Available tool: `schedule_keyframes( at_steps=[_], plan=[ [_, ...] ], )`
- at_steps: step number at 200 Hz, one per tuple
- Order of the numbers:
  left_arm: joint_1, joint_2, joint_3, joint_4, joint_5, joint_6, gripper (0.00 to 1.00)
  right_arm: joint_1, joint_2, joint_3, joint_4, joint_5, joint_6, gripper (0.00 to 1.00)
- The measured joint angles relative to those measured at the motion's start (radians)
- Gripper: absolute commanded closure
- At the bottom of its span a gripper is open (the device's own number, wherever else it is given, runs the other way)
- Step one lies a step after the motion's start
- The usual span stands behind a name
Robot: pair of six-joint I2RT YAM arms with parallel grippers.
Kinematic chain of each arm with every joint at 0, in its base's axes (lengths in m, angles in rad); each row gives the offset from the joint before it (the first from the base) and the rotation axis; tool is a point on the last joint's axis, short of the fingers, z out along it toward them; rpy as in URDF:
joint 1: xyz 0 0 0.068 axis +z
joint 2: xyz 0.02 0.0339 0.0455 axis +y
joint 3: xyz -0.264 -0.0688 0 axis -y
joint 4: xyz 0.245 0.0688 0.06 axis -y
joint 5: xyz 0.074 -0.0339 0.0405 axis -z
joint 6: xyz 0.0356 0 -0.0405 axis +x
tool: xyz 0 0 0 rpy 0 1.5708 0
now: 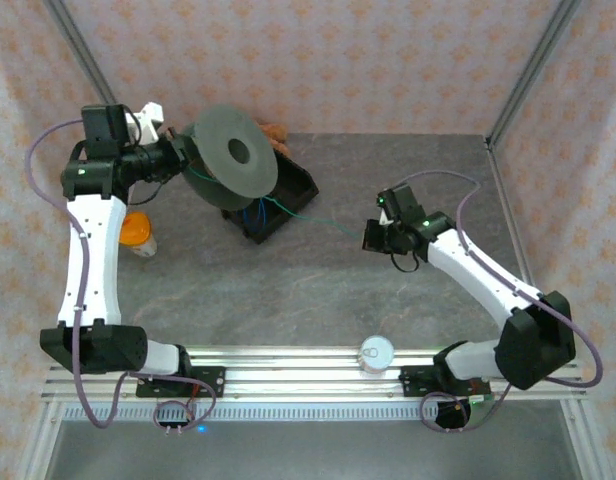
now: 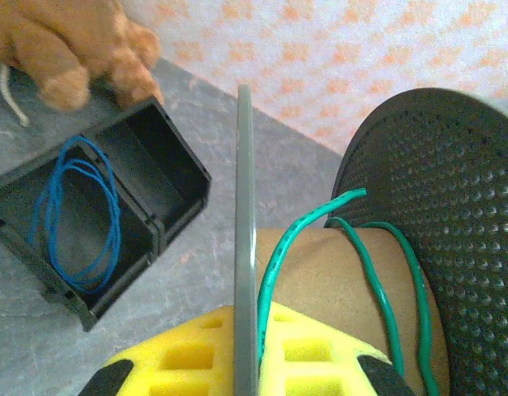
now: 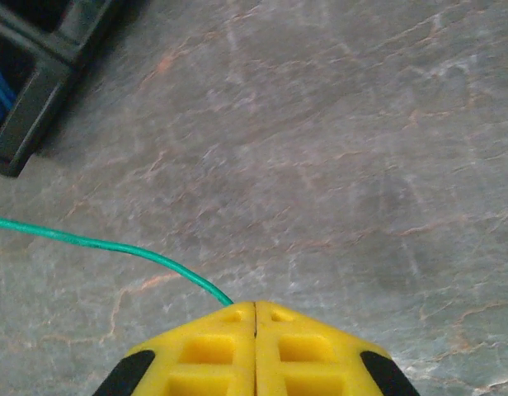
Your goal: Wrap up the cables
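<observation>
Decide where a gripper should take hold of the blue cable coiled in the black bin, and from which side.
Grip the blue cable across the bunched strands at one side of its loop, probably from straight above: it lies low inside the black bin, whose walls block sideways approaches.

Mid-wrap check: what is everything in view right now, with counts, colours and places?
table: one, grey marbled, under everything
spool: one, grey, raised at far left
tray: one, black, far centre
green cable: one, green, turns on spool, strand running right across table
blue cable: one, blue, coiled in tray compartment
plush toy: one, brown, behind tray
jar: one, orange, left side of table
cup: one, white, near edge
left hand: one, yellow, shut on spool flange
right hand: one, yellow, shut on green cable
</observation>
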Motion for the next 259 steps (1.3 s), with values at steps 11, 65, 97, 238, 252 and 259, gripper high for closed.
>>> schedule_keyframes(
  at_steps=[11, 65, 97, 238, 252, 259],
  plan=[
    [-0.029, -0.016, -0.015, -0.001, 0.005, 0.018, 1.00, -0.036, 0.031, 0.021, 0.001, -0.011, -0.003, 1.00],
    [-0.168, -0.081, -0.073, -0.008, 0.005, 0.122, 1.00, -0.185, 0.200, 0.151, 0.002, -0.071, -0.010, 1.00],
    [-0.259, -0.094, -0.116, -0.027, -0.039, 0.193, 1.00, -0.269, 0.290, 0.258, -0.006, -0.100, -0.005, 1.00],
    [-0.655, -0.029, -0.244, -0.053, -0.470, 0.324, 1.00, -0.279, 0.335, 0.593, -0.010, -0.236, 0.115, 1.00],
    [-0.666, 0.011, -0.244, -0.052, -0.501, 0.319, 1.00, -0.256, 0.323, 0.600, 0.003, -0.251, 0.122, 1.00],
    [-0.671, 0.032, -0.244, -0.053, -0.520, 0.317, 1.00, -0.240, 0.314, 0.602, 0.010, -0.259, 0.125, 1.00]
  ],
)
